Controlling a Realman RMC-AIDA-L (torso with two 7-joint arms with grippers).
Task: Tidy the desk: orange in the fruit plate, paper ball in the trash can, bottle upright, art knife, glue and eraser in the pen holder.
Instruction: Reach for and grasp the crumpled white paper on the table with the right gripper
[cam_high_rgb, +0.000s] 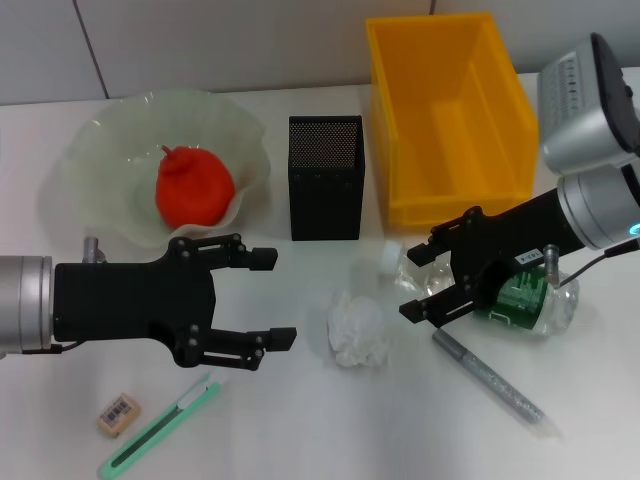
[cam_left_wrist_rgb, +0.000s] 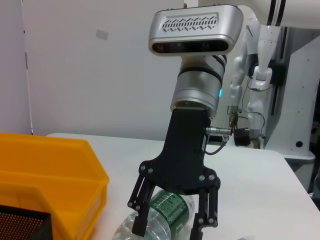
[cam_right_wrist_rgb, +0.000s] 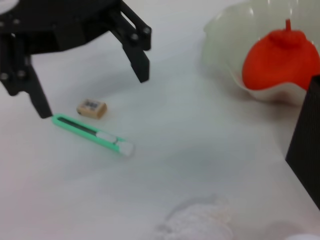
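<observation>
Sideways bottle (cam_high_rgb: 525, 300) beneath right gripper (cam_high_rgb: 432, 275), unclamped.

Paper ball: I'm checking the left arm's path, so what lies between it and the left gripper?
Nothing: in the head view, only bare table separates the left gripper, fingers open, from the paper ball.

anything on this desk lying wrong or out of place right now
Yes. The bottle lies on its side by the yellow bin, with the right gripper above it. The paper ball, art knife and eraser lie loose on the table. The orange is already in the fruit plate.
</observation>
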